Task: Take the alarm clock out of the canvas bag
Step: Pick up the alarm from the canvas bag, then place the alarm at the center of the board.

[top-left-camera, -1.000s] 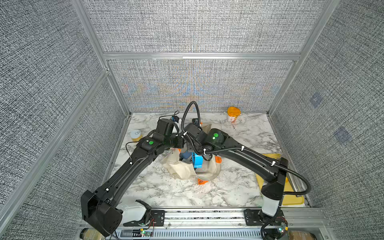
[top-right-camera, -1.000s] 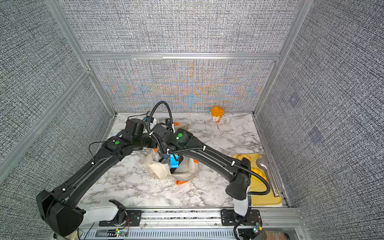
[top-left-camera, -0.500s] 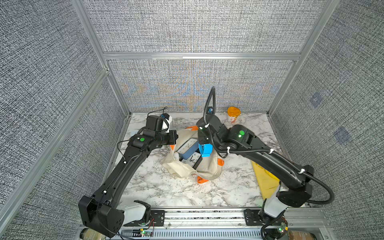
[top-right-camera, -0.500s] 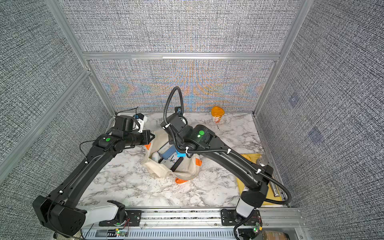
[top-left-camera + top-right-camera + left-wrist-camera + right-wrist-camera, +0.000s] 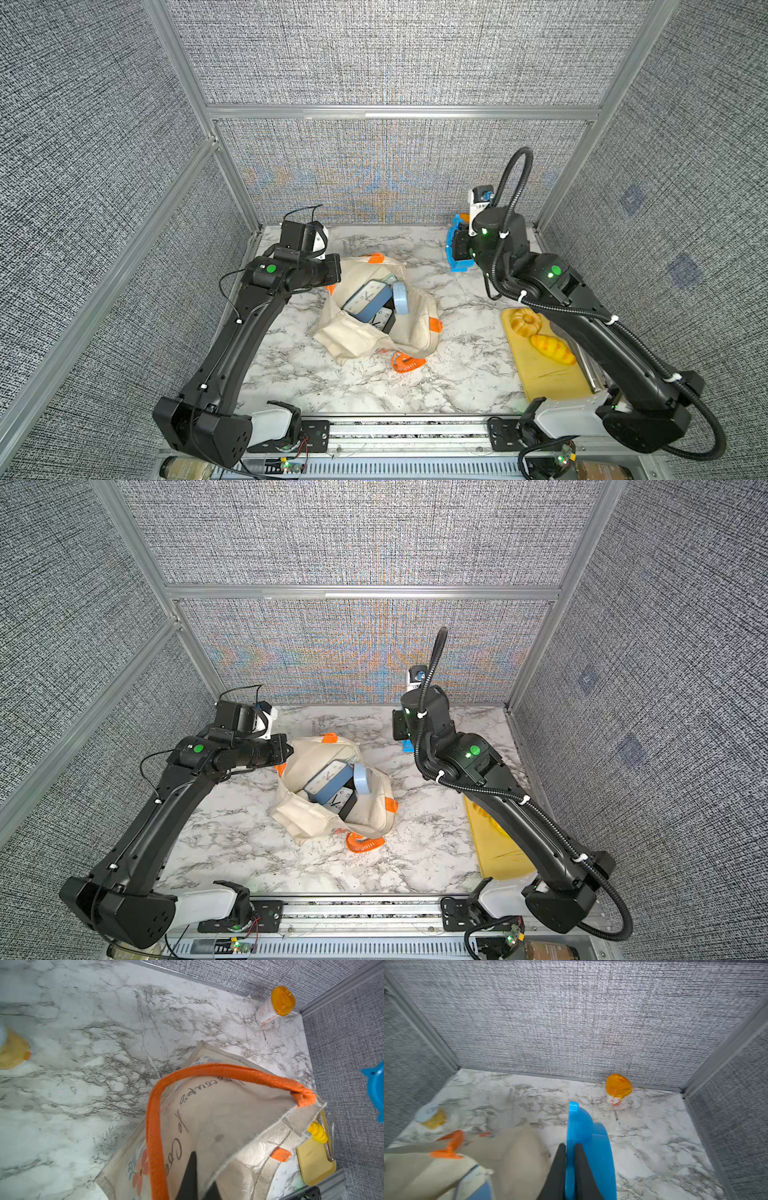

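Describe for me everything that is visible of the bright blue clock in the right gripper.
The bright blue clock looks like smooth, glossy plastic, rounded, with a small knob on its edge. Its face does not show in any view. The right gripper is shut on its thin rim and holds it outside the canvas bag, over the back right part of the marble table. Nothing else seems to touch it.

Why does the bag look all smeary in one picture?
Right wrist view: the canvas bag and its orange handle are smeared; the blue alarm clock looks crisper. Left wrist view: bag sharp, lettering readable. Both top views: sharp, with rainbow shimmer on the back wall.
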{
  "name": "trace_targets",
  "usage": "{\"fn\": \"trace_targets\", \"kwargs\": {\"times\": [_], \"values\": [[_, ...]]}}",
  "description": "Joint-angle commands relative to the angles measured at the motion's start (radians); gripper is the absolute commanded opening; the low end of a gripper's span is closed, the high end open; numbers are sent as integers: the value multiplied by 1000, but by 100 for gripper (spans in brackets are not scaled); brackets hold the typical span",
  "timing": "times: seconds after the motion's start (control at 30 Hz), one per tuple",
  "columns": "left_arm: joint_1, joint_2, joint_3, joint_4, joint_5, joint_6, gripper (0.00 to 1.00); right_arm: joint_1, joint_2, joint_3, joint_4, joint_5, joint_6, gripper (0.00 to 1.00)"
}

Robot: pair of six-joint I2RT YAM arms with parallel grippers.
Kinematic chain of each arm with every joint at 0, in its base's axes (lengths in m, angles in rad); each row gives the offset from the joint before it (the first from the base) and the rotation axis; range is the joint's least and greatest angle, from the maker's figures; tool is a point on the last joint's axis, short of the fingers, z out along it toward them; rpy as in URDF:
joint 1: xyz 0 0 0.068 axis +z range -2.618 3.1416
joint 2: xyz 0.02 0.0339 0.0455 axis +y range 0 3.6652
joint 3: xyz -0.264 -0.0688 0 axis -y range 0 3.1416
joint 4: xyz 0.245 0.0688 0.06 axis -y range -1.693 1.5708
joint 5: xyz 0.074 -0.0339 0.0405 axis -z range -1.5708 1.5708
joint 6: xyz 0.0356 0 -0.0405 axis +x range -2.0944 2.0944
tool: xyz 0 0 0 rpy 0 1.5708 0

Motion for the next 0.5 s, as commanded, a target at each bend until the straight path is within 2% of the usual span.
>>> {"fn": "trace_targets", "kwargs": {"times": [0.0,0.17,0.47], "values": [[10,-19,19,-31,-61,12,0,-50,-32,-119,282,-68,-95,7],[56,-59,-41,-47,-126,-35,0,-155,19,-188,336,-197,-75,6],[171,-75,-136,19,-48,-94,0,-265,167,-273,488,-285,-51,3]]}}
